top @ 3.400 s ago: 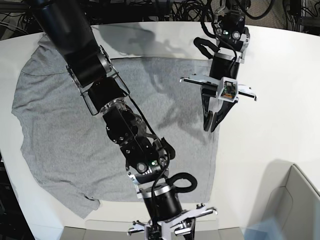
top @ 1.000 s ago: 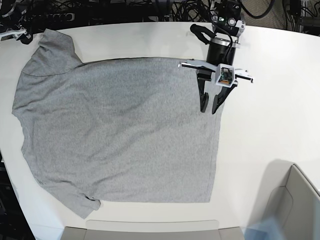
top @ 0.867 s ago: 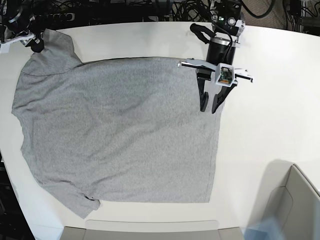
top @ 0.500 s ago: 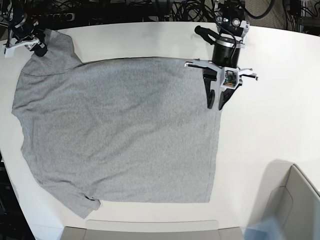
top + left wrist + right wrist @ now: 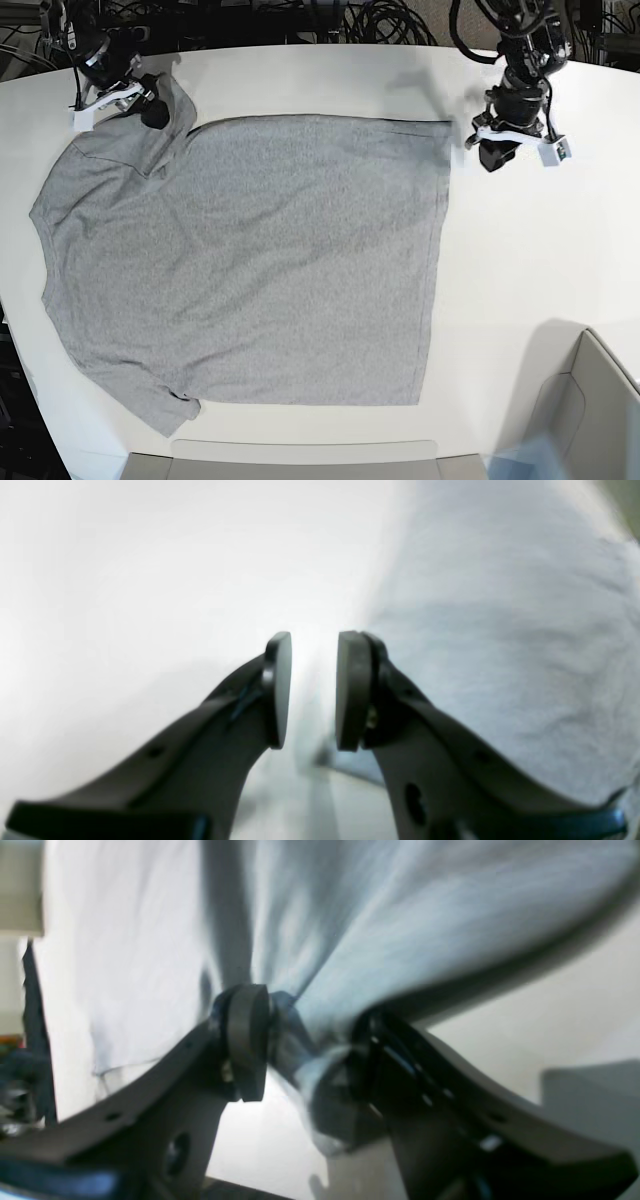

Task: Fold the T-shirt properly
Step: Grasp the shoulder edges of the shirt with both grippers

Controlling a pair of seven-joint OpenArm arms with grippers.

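Note:
The heather-grey T-shirt lies spread flat, plain side up, on the white table. My right gripper is at the shirt's top-left sleeve. In the right wrist view the right gripper stands partly open. The sleeve cloth is bunched and raised between its fingers. My left gripper hangs over bare table just right of the shirt's top-right corner. In the left wrist view the left gripper is open with nothing between its pads, and the T-shirt lies beside one finger.
A grey bin stands at the lower right corner. A grey panel runs along the near edge. Cables crowd the back edge behind the table.
The right arm left the shirt's middle, came back from the far left and shoved the sleeve rightward. The left gripper moved right, off the shirt, to beside its top-right corner.

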